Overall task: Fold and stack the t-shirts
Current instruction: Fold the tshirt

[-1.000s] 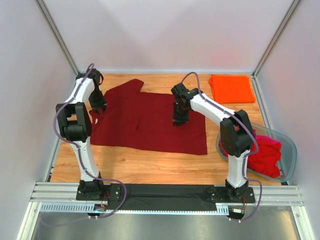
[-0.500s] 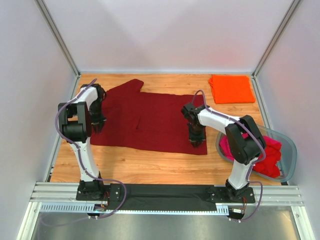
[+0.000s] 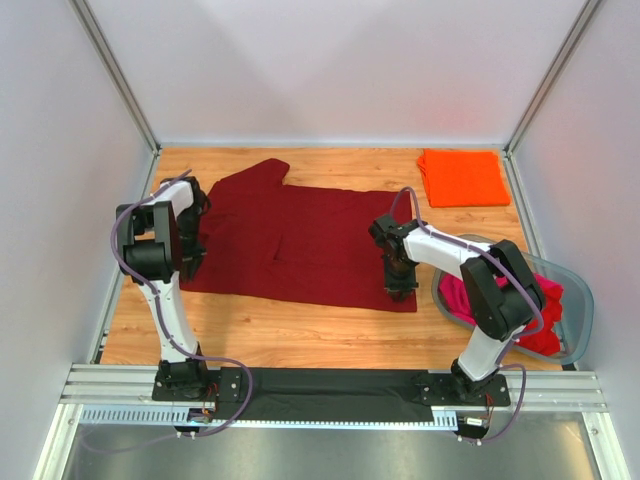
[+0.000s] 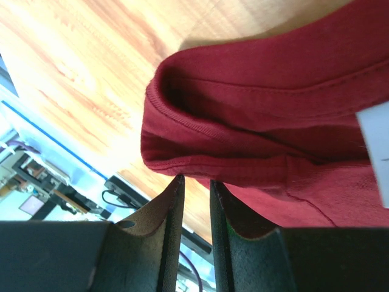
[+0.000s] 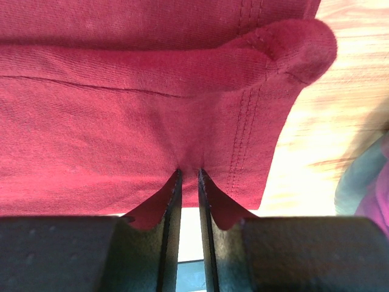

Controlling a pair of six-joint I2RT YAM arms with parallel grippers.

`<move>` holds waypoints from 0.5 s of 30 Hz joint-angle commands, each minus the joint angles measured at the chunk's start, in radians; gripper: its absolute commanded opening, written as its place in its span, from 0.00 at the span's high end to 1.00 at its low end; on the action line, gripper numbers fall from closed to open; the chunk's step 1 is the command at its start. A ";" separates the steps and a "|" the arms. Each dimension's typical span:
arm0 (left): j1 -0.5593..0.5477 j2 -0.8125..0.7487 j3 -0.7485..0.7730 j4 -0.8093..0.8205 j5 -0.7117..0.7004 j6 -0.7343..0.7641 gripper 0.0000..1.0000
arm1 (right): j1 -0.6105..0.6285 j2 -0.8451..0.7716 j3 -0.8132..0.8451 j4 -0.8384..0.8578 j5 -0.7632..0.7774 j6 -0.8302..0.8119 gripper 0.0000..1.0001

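Observation:
The dark maroon t-shirt [image 3: 300, 245] lies spread flat across the wooden table. My left gripper [image 3: 190, 258] is at its left edge. In the left wrist view the left gripper [image 4: 196, 179] is at a ribbed, folded hem of the maroon shirt [image 4: 261, 115], with a narrow gap between its jaws. My right gripper [image 3: 398, 285] is at the shirt's near right corner. The right gripper [image 5: 189, 170] touches puckered maroon cloth [image 5: 121, 121] beside a double-stitched hem. A folded orange t-shirt [image 3: 463, 177] lies at the far right.
A grey translucent tub [image 3: 575, 290] stands at the right edge, with crumpled pink and red shirts [image 3: 535, 305] in it, close to my right forearm. Its rim [image 5: 364, 176] shows in the right wrist view. White walls enclose the table.
Both grippers have moved toward the near side: the right one from the shirt's middle to its near right corner, the left one down along the left edge.

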 commanded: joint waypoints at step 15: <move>0.021 0.148 0.757 0.294 0.537 0.186 0.35 | -0.102 0.047 0.475 -0.013 -0.179 -0.089 0.41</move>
